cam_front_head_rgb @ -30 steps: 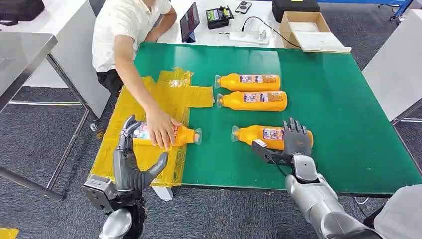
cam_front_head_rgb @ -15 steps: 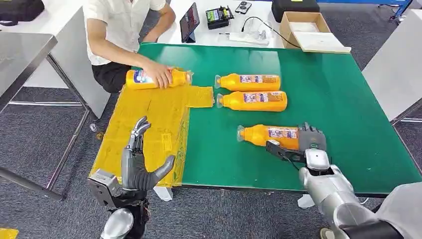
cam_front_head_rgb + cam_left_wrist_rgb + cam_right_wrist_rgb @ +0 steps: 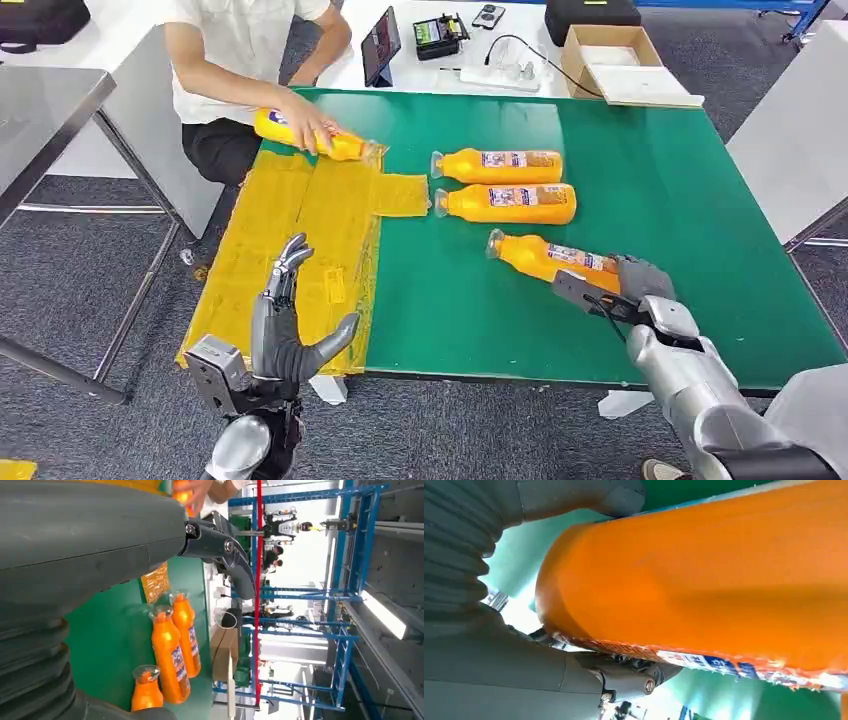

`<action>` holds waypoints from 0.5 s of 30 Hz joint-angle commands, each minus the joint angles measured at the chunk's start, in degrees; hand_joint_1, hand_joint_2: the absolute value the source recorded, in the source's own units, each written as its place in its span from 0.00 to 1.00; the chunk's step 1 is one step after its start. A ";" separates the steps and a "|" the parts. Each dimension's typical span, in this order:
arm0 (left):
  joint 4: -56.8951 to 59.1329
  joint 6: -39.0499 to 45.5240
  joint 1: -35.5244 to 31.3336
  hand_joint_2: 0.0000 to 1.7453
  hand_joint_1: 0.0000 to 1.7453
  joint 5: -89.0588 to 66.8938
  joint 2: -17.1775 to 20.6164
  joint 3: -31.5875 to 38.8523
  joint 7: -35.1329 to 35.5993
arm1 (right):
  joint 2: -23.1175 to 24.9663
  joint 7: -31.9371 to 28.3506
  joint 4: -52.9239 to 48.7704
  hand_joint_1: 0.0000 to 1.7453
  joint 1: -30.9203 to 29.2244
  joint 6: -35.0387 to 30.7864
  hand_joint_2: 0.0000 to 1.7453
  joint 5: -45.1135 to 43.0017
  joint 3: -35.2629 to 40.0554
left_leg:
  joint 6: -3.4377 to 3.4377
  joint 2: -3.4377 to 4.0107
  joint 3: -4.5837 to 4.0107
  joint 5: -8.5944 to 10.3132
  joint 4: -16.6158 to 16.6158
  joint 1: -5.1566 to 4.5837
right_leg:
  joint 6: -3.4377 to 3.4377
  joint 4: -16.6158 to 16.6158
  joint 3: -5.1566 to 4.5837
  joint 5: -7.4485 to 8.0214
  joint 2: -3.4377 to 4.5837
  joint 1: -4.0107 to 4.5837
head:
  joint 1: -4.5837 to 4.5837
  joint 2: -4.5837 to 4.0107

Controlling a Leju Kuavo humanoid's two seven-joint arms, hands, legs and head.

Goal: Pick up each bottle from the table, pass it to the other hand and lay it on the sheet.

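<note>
My right hand (image 3: pixel 630 285) grips the base end of an orange bottle (image 3: pixel 545 258) on the green table (image 3: pixel 700 200), cap pointing to the far left; close up, the bottle (image 3: pixel 704 580) lies against my right hand (image 3: pixel 499 645). Two more orange bottles (image 3: pixel 500 164) (image 3: pixel 510 203) lie side by side mid-table, also seen as bottles (image 3: pixel 172 655) past my left hand (image 3: pixel 90 545). My left hand (image 3: pixel 285 330) hovers open over the near edge of the yellow sheet (image 3: pixel 300 240). A person's hand holds a fourth bottle (image 3: pixel 340 145) at the sheet's far end.
A person in a white shirt (image 3: pixel 250 50) sits at the table's far left corner. A cardboard box (image 3: pixel 620 62), a tablet (image 3: pixel 382 42) and cables lie on the white table behind. Grey tables flank both sides.
My right hand closed on the near bottle and turned it. The person carried the bottle from beside my left hand to the sheet's far end. My left hand drew slightly right.
</note>
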 commanded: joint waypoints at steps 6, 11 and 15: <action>-1.49 3.60 3.58 1.00 0.00 5.44 0.38 0.43 2.91 | 8.95 -27.67 -12.62 1.00 16.03 -3.65 1.00 -27.92 -14.38 | -0.01 0.26 0.21 -0.16 -0.12 0.14 | -0.15 -0.10 0.28 0.02 0.15 0.18 | 0.02 0.00; -0.97 3.05 6.56 1.00 0.00 9.08 1.23 -1.87 5.53 | 10.62 -24.85 -40.69 1.00 29.64 -0.99 1.00 -40.25 -4.38 | -0.02 0.30 0.33 -0.26 -0.17 0.26 | -0.26 -0.11 0.31 -0.10 0.08 0.31 | 0.02 0.00; -0.56 2.99 6.35 1.00 0.00 10.32 1.18 -2.34 5.88 | 9.81 -23.56 -42.43 1.00 29.69 -1.33 1.00 -42.64 -2.03 | -0.02 0.29 -0.07 -0.26 -0.05 0.26 | -0.21 0.06 -0.05 -0.15 0.18 0.31 | -0.02 0.00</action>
